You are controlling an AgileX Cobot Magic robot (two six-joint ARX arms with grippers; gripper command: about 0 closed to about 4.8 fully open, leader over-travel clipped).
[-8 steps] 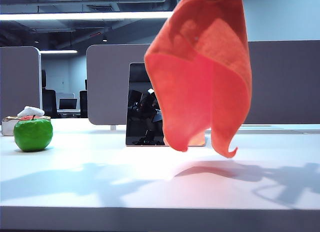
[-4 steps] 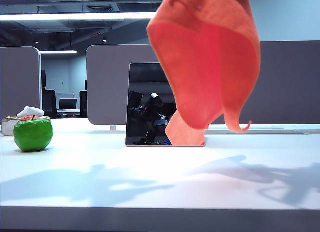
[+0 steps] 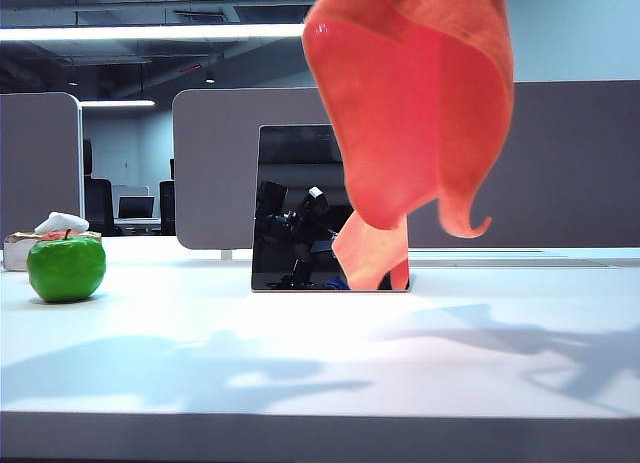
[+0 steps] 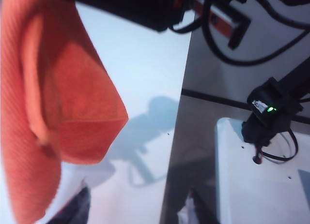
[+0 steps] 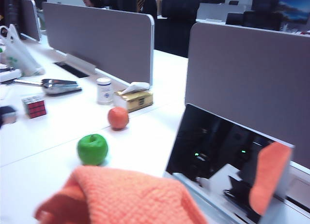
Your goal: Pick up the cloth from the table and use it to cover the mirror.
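The orange cloth (image 3: pixel 410 103) hangs from above the exterior view's top edge, its lower tips in the air in front of the right part of the mirror (image 3: pixel 300 208). The dark upright mirror stands on the white table (image 3: pixel 320 363) and reflects some of the cloth. In the right wrist view the cloth (image 5: pixel 131 195) bunches over my right gripper and hides its fingers, with the mirror (image 5: pixel 213 156) just beyond; the gripper is shut on it. My left gripper (image 4: pixel 131 214) is open beside the cloth (image 4: pixel 43 112), with only table between its fingers.
A green apple (image 3: pixel 66 268) sits at the table's left, with a tissue box (image 3: pixel 20 248) behind it. Grey partitions (image 3: pixel 215 168) stand behind the mirror. Farther off are an orange fruit (image 5: pixel 118 118), a white bottle (image 5: pixel 103 90) and a puzzle cube (image 5: pixel 34 106).
The cloth has risen: its lower tips, which hung close to the table, are now level with the mirror's lower half. The mirror and apple have not moved.
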